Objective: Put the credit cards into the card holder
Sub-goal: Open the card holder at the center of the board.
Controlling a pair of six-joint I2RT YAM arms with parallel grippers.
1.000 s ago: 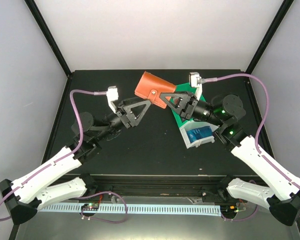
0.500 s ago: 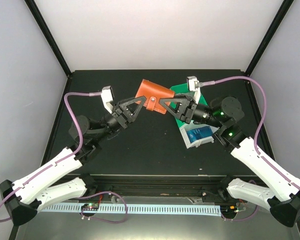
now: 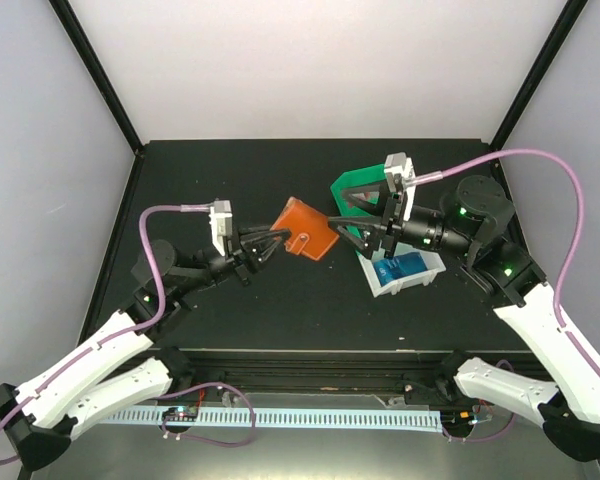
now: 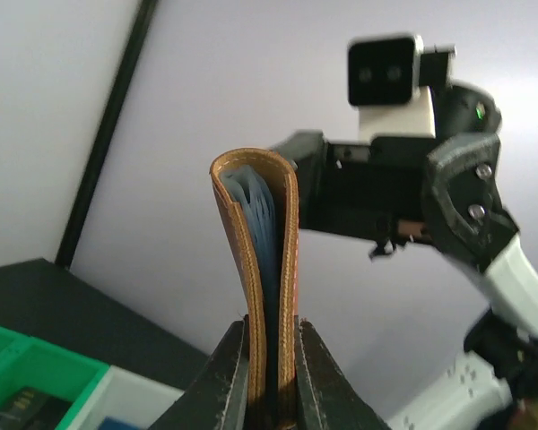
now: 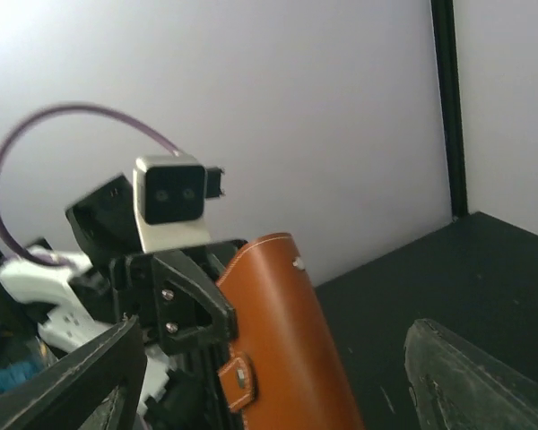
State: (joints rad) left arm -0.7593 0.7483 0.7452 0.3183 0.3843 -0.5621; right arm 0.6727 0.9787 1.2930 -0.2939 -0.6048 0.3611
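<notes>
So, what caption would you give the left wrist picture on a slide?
Left gripper shut on the folded brown card holder, clear sleeves showing inside, the right arm beyond.

Card holder in left claw (tray to its right)

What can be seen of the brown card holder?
The card holder is an orange-brown folder that looks like leather, with pale stitching along its edges and a snap tab on one face. It is folded shut, with bluish clear sleeves showing inside the fold. The left hand is shut on the end opposite the fold and holds it in the air. The right hand is open, close to it.
</notes>
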